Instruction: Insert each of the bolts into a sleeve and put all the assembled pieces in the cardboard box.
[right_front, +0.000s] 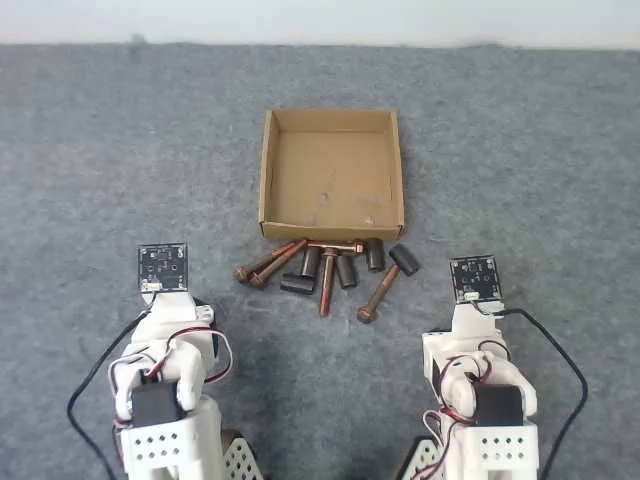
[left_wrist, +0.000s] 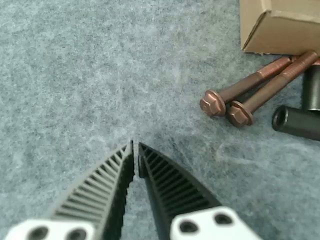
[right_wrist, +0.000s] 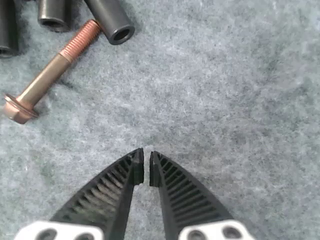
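Several copper bolts and black sleeves lie heaped on the grey carpet just in front of the cardboard box, which holds nothing. Two bolts and a sleeve lie ahead of my left gripper, which is shut and holds nothing, close above the carpet. My right gripper is shut too, with one bolt and black sleeves a short way ahead. In the high view the arms rest at the near left and near right of the heap.
Grey carpet covers the table on all sides of the box. A pale wall edge runs along the far side. Cables trail beside the arm at the near right.
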